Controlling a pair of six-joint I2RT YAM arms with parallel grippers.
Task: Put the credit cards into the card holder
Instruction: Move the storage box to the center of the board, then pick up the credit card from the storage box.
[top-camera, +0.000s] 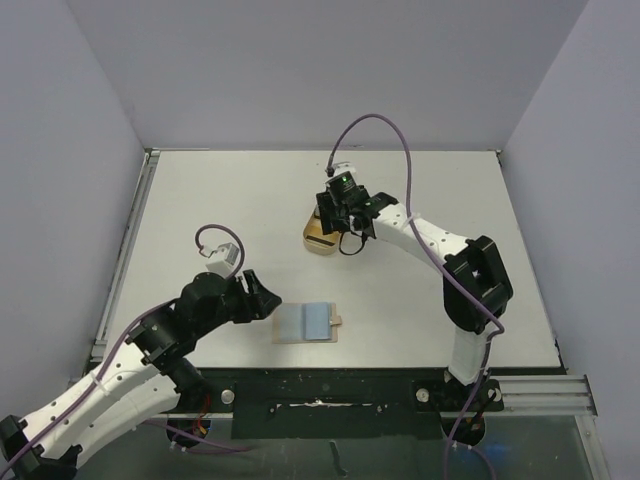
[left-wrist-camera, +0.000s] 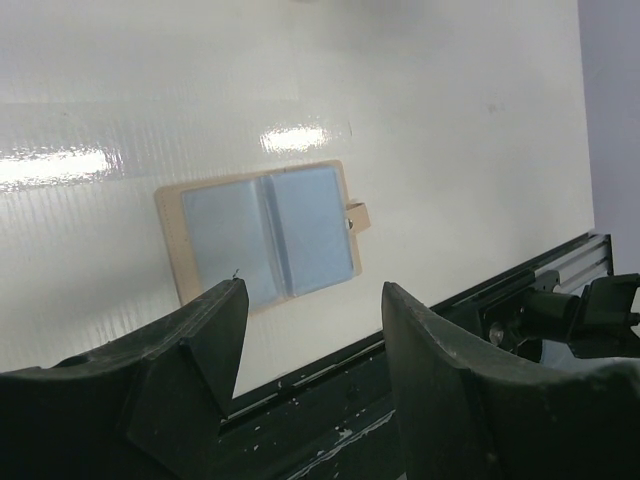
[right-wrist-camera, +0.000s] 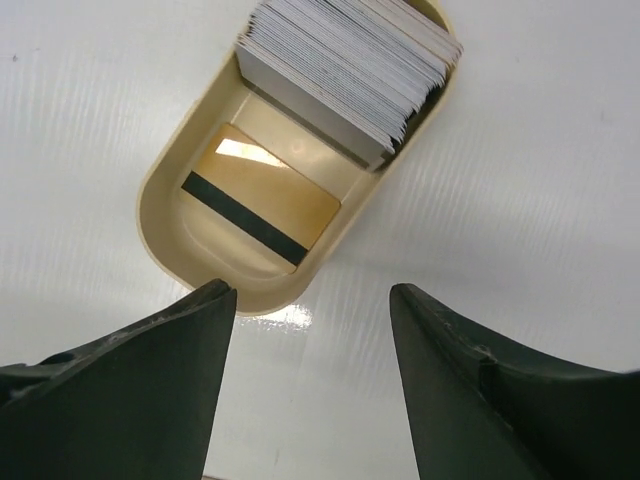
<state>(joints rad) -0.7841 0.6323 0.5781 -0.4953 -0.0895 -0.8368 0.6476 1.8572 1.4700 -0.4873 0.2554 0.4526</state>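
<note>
1. Left gripper (left-wrist-camera: 315, 300) hangs with jaws partly open, empty, just short of the card holder (left-wrist-camera: 265, 235), which lies opened flat on the table (left-wrist-camera: 450, 120).
2. Right gripper (right-wrist-camera: 312, 295) gapes empty above the tray (right-wrist-camera: 160, 215) holding the credit cards (right-wrist-camera: 350, 60), stacked beside one gold striped card (right-wrist-camera: 265, 195).

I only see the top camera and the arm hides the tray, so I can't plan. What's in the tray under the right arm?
Observer: A stack of grey-white cards sits at one end of the tray.
Operator: Anything else in there?
Observer: One gold card with a dark stripe lies flat on the tray floor.
Operator: Is the right gripper holding one?
Observer: No, the right gripper is open and empty.
</note>
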